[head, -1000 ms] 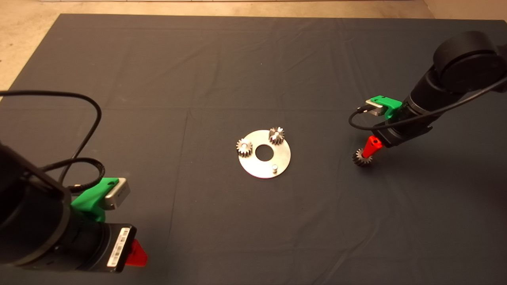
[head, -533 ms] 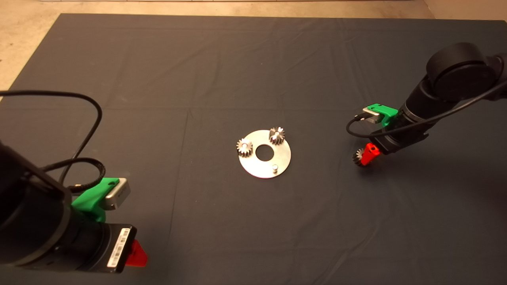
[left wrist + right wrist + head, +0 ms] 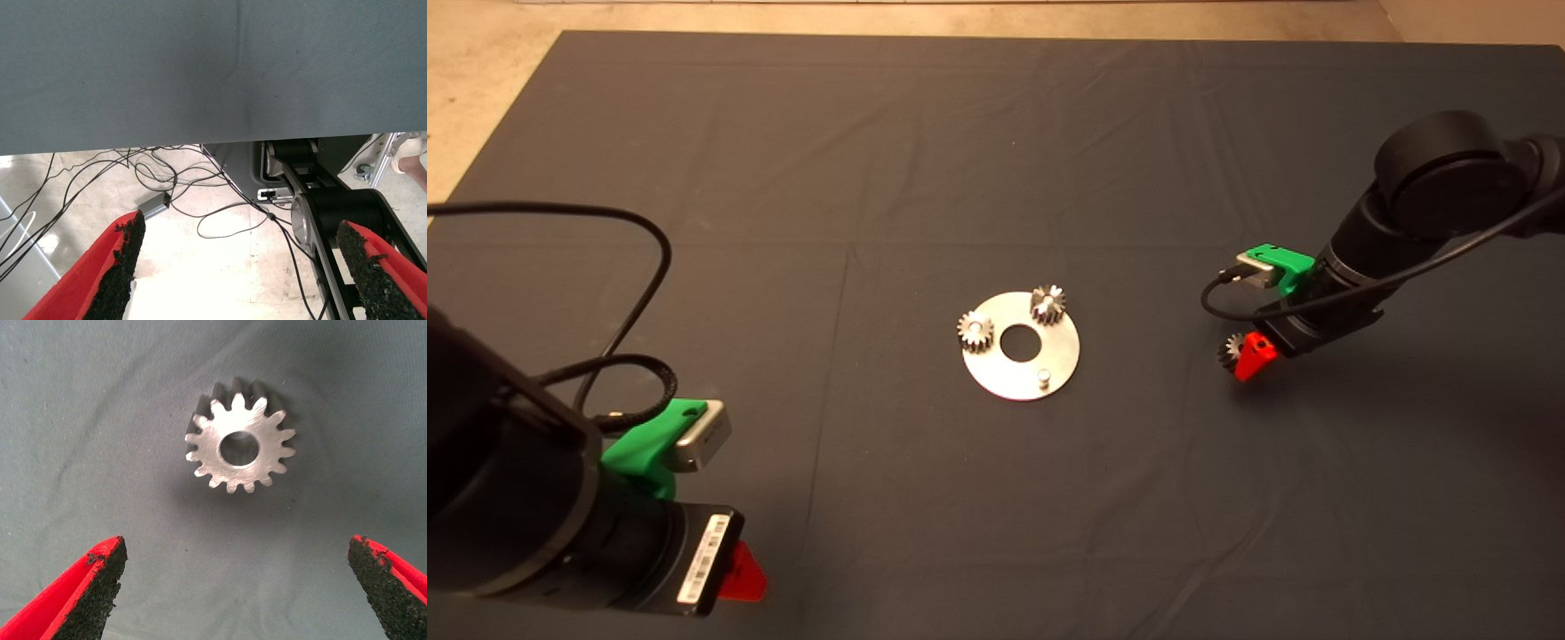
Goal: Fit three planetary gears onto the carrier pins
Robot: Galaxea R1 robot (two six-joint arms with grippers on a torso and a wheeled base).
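At centre right of the head view, the right green gripper with red fingers (image 3: 1247, 357) hangs spread wide over the loose bright silver toothed gear (image 3: 239, 445), lying flat on the dark mat (image 3: 871, 160), untouched. The left gripper (image 3: 743, 573) waits lower left, fingers apart.

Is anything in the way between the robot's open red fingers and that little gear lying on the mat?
No. The right gripper is open above the loose gear, with only bare mat between them.
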